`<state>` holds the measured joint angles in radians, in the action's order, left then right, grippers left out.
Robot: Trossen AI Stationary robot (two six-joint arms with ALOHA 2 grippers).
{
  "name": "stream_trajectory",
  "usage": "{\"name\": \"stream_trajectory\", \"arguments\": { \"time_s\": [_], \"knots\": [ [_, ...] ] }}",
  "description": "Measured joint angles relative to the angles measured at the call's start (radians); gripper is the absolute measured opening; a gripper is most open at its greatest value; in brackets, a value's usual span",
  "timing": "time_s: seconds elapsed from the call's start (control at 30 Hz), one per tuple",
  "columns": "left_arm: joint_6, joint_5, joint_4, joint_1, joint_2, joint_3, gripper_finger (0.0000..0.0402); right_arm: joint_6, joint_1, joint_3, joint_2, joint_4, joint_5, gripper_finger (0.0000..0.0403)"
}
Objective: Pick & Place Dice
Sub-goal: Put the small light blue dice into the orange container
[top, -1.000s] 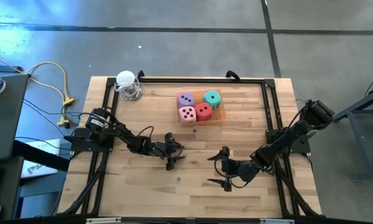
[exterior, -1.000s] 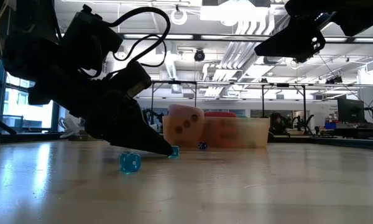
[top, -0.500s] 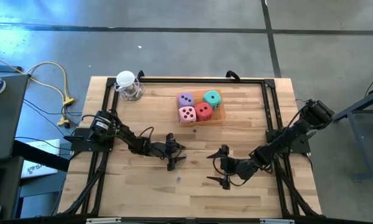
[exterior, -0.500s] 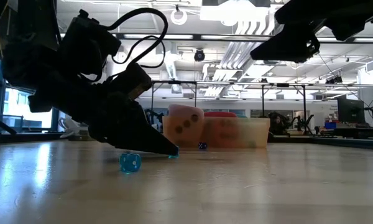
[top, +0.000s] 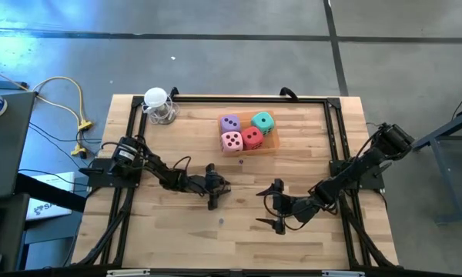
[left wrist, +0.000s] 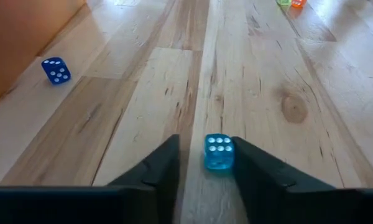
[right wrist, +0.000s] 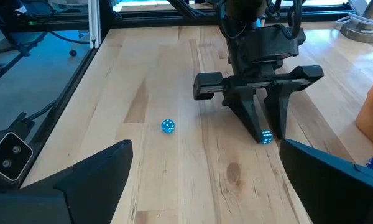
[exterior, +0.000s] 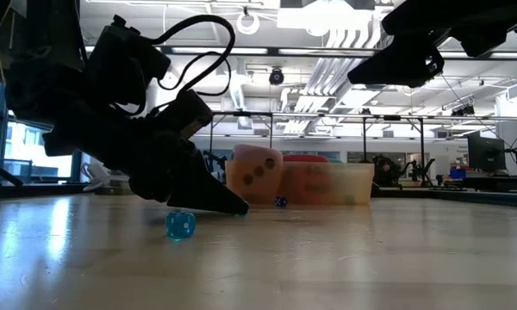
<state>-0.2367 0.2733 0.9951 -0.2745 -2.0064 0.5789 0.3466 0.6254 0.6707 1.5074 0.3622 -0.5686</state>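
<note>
Four big soft dice, purple (top: 229, 123), teal (top: 262, 121), pink (top: 232, 141) and red (top: 252, 138), sit together in the shallow orange tray (top: 272, 144) at the table's far middle; no gripper is near them. The low view shows the pink die (exterior: 254, 175) and the red die (exterior: 306, 181). My left gripper (top: 212, 190) is open and low at the table's middle, its fingers either side of a tiny light-blue die (left wrist: 219, 152). My right gripper (top: 279, 208) hangs open above the table, right of centre. My left gripper (left wrist: 206, 149) slants down to the table with one finger on each side of the tiny light-blue die (right wrist: 265, 137), which rests on the wood. The die lies close against one finger (left wrist: 248, 168), with a gap to the other. Whether it touches, I cannot tell.
A second tiny light-blue die (right wrist: 168, 126) lies nearer the near edge, and a tiny dark-blue die (left wrist: 56, 70) beside the tray. A white-topped glass object (top: 159, 105) stands at the far left. Black frame rails (top: 335, 131) run along the table's sides.
In the low view my left gripper has sunk slightly toward the table, and its fingertip now covers the tiny light-blue die that showed just beyond it a second ago. The right arm has shifted a little toward the left arm.
</note>
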Motion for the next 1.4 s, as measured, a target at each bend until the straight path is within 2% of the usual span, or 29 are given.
{"name": "stream_trajectory", "arguments": {
  "time_s": [0.17, 0.23, 0.47, 0.67, 0.8, 0.9, 1.13, 1.4],
  "knots": [
    [-0.034, 0.0, -0.017, 0.0, 0.0, 0.002, 0.0058, 0.0, 0.0, 0.0, 0.0, 0.0, 0.0, 0.04],
    [-0.057, 0.0, -0.027, -0.001, 0.001, 0.002, 0.0042, 0.0, 0.0, 0.0, 0.0, 0.0, 0.0, 0.04],
    [0.001, 0.019, -0.044, -0.009, 0.022, 0.001, 0.0042, 0.134, -0.011, 0.0, 0.0, 0.005, -0.003, 0.04],
    [0.125, 0.041, -0.07, -0.057, 0.127, -0.002, 0.0042, 0.336, -0.062, 0.0, 0.0, 0.017, -0.004, 0.04],
    [0.259, 0.125, -0.057, -0.103, 0.209, 0.006, 0.0042, 0.457, -0.111, 0.0, 0.0, 0.017, 0.008, 0.04],
    [0.339, 0.218, -0.053, -0.135, 0.247, 0.034, 0.0042, 0.518, -0.15, 0.0, 0.0, 0.018, 0.063, 0.04],
    [0.449, 0.254, -0.088, -0.158, 0.255, 0.097, 0.0048, 0.47, -0.177, 0.001, 0.031, 0.138, 0.096, 0.04],
    [0.448, 0.257, -0.125, -0.156, 0.255, 0.142, 0.0048, 0.422, -0.196, 0.0, 0.171, 0.411, 0.138, 0.04]
  ]
}}
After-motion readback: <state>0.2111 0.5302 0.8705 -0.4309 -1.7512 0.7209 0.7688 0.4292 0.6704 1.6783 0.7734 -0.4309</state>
